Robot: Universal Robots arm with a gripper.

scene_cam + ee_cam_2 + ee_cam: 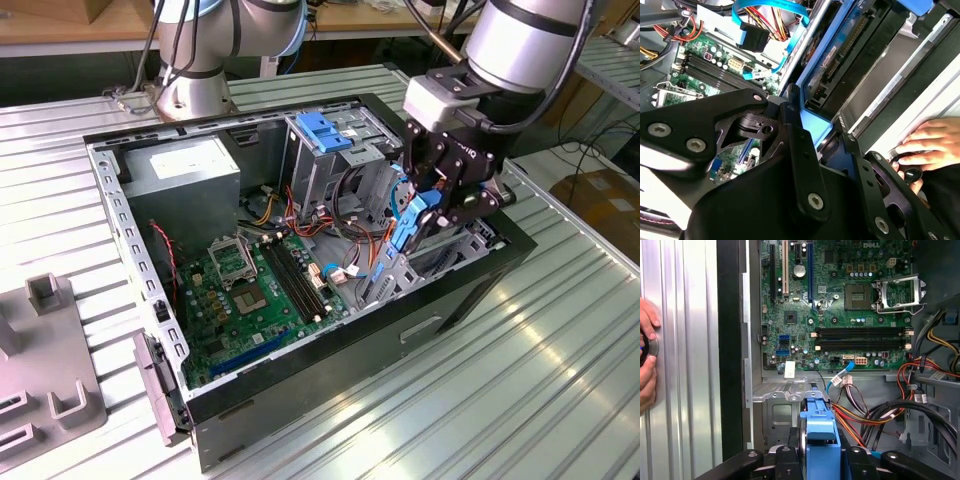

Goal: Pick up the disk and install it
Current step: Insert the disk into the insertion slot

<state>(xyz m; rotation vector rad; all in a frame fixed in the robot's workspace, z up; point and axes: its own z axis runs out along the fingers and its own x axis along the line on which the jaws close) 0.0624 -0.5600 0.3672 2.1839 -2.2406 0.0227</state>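
My gripper (428,200) is shut on the disk (404,222), a flat drive framed by a light-blue bracket. I hold it on edge over the open computer case (300,385), at the end on the exterior view's right. In the first wrist view the blue bracket of the disk (820,432) sits between my black fingers (789,462), above a metal bay floor (780,417). The second wrist view shows the disk (840,65) with its dark underside and connector edge beside a metal rail.
A motherboard (255,290) covers the case floor, with red, orange and black cables (350,235) near the disk. A metal cage with a blue handle (325,130) and a grey box (190,175) stand behind. A person's hand (925,145) rests outside the case wall.
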